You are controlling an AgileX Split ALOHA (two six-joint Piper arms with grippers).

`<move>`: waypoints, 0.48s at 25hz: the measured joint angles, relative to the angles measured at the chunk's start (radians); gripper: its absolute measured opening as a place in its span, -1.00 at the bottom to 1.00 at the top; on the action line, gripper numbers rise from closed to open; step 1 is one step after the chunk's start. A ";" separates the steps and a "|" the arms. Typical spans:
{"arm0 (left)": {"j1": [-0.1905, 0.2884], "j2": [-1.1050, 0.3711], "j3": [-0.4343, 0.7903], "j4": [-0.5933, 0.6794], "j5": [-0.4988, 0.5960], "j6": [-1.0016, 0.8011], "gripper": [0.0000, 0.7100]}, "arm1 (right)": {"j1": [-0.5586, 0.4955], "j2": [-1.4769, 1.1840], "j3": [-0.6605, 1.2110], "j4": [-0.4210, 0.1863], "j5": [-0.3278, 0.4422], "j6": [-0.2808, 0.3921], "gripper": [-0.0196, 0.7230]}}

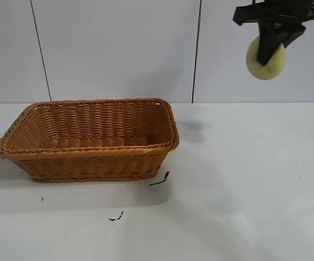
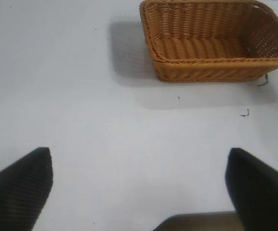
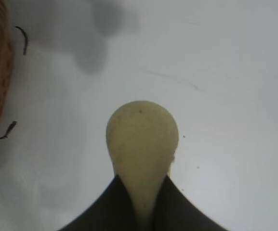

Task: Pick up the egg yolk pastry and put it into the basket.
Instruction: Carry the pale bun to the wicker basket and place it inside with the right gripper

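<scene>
One egg yolk pastry (image 1: 265, 60) is what I have in the air: it sits pinched in my right end effector (image 1: 269, 51), high above the counter (image 1: 244, 179) near the top of the exterior view. On the right wrist view the pastry (image 3: 141, 144) bulges out round and pale beyond the two dark fingers (image 3: 105, 211), which press in on its narrowed end from either side. The right arm hangs from above with the end effector pointing down, and I see only its dark bracket and one finger crossing the front of the pastry. Below the end effector and off toward the left arm's side, the basket (image 1: 91, 163) rests on the counter, well apart from the pastry and much lower. A faint shadow (image 1: 194, 126) lies on the counter just beside the basket's nearer end. Two small dark scraps (image 1: 160, 179) lie on the counter close to the basket's corner. My left end effector (image 2: 139, 192) hovers over bare counter with its fingers (image 2: 18, 192) spread wide and nothing between them, the basket (image 2: 216, 70) ahead of it and well clear.
</scene>
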State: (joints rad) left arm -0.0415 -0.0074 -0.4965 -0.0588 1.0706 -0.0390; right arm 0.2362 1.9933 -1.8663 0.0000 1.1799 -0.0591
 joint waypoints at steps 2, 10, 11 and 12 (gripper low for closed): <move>0.000 0.000 0.000 0.000 0.000 0.000 0.96 | 0.055 0.036 -0.048 0.000 0.004 0.005 -0.96; 0.000 0.000 0.000 0.000 0.000 0.000 0.96 | 0.264 0.220 -0.301 0.013 0.030 0.042 -0.96; 0.000 0.000 0.000 0.000 0.000 0.000 0.96 | 0.290 0.249 -0.337 0.015 0.030 0.048 -0.96; 0.000 0.000 0.000 0.000 0.000 0.000 0.96 | 0.309 0.269 -0.369 0.017 0.030 0.059 -0.96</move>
State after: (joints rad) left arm -0.0415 -0.0074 -0.4965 -0.0588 1.0706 -0.0390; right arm 0.5452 2.2622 -2.2351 0.0173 1.2100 0.0000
